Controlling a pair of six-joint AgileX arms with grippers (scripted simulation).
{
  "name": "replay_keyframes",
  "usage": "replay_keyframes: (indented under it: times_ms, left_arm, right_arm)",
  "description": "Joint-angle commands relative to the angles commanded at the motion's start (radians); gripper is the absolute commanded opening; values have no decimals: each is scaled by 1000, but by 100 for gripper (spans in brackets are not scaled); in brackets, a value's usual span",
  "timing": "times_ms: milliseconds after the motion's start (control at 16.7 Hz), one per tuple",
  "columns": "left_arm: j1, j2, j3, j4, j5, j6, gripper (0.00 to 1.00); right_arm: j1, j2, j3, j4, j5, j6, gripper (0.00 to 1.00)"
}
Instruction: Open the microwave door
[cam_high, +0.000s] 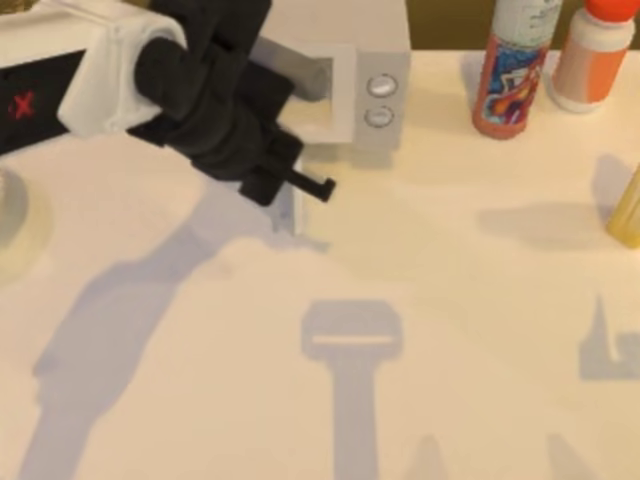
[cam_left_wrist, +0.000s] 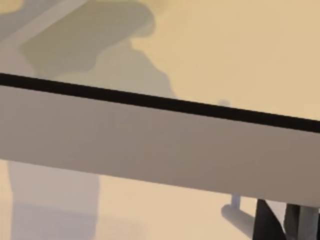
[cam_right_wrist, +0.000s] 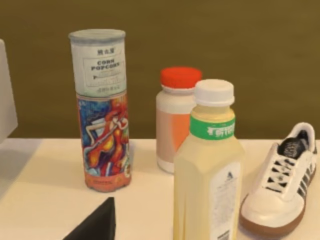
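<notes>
Cream tabletop (cam_high: 470, 330): your left gripper (cam_high: 300, 185) sits at the boxy light-grey microwave (cam_high: 375, 90), back centre, holding the swung-out flat grey door (cam_left_wrist: 150, 145)'s edge, I'd guess; finger gap, can't tell.

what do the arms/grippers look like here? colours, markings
Left arm: white boxy shell, black panel carrying a red X mark, bulky matte black wrist. Left gripper: black, thin flat fingers. Right arm is outside the top view; its wrist view shows only a black wedge-shaped tip.

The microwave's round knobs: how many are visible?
2: upper knob and lower knob, stacked on the microwave front panel, right of its open cavity. None seems hidden.
</notes>
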Motion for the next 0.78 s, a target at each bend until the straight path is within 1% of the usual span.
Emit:
replay_keyframes:
  times_ms: [420, 780]
  left_arm:
    - [47, -44, -54, -6, 63, 119, 0]
    - [47, -46, -55, -6, 64, 121, 0]
  right_arm:
    - [0, 0, 0, 0, 0, 0, 100]
    - [0, 0, 0, 0, 0, 0, 100]
